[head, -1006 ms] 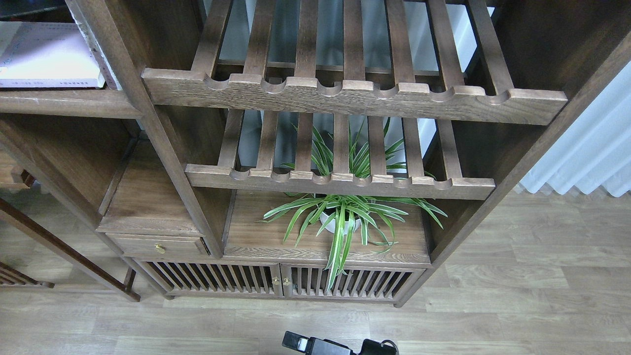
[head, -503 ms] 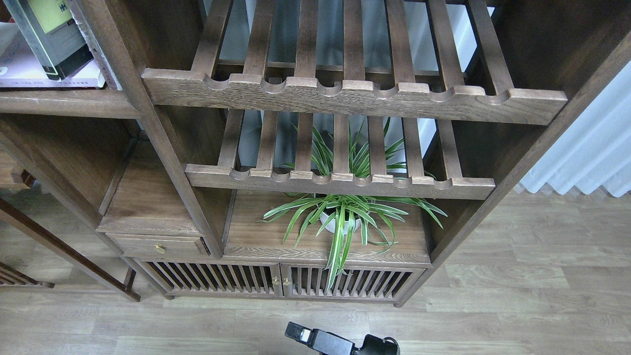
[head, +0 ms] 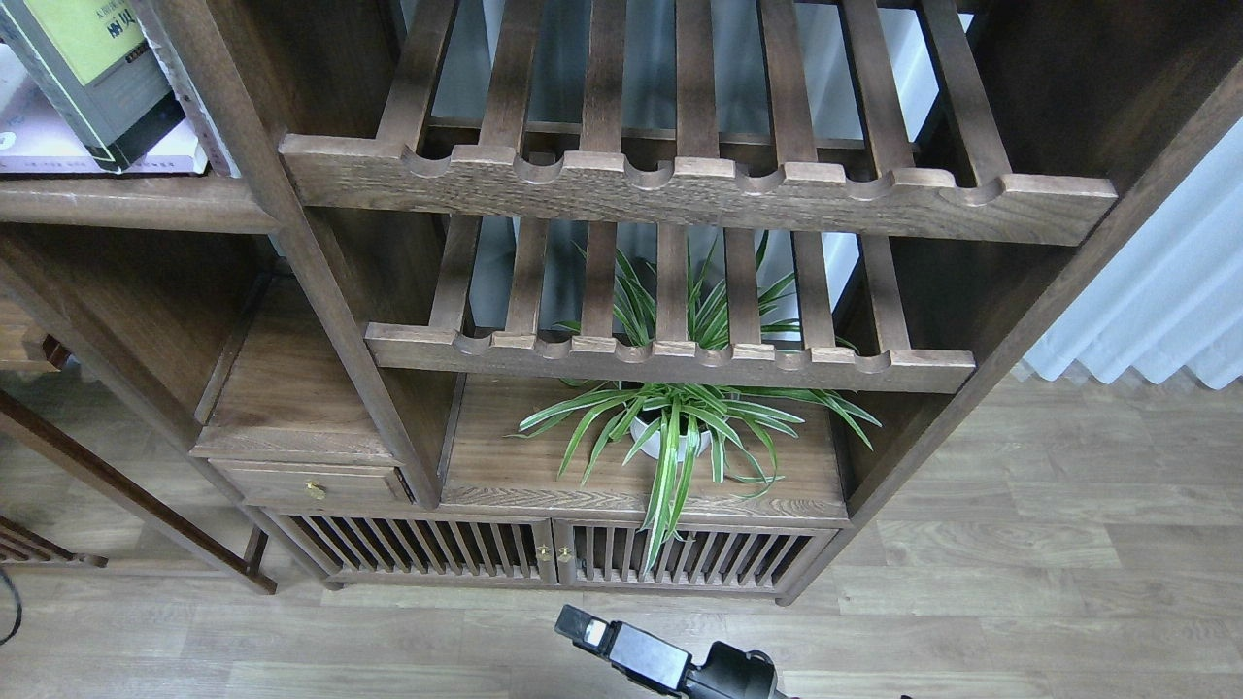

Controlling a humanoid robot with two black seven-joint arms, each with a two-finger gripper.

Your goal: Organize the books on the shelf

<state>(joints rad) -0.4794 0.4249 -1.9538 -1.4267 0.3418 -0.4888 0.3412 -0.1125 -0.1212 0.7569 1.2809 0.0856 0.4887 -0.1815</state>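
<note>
The thick black-grey book with a yellow-green panel [head: 92, 73] is at the top left, tilted, its lower corner over the white book with a purple edge [head: 24, 146]. The white book lies flat on the dark-brown shelf [head: 126, 202] with the rounded front edge. The red book is out of view. What holds the black-grey book is beyond the frame's edge. A black arm end, my right gripper [head: 583, 626], pokes in at the bottom centre above the floor, far from the books. Its fingers cannot be told apart. My left gripper is out of view.
Two slatted racks with scalloped front rails [head: 680, 189] fill the middle of the bookcase. A spider plant in a white pot [head: 670, 427] stands below them on a board over slatted cabinet doors [head: 544, 553]. A small drawer [head: 311, 482] is lower left. White curtain [head: 1165, 291] at right.
The black-grey book has come into view at the top left and moved down over the white book. The black arm end at the bottom has risen a little.
</note>
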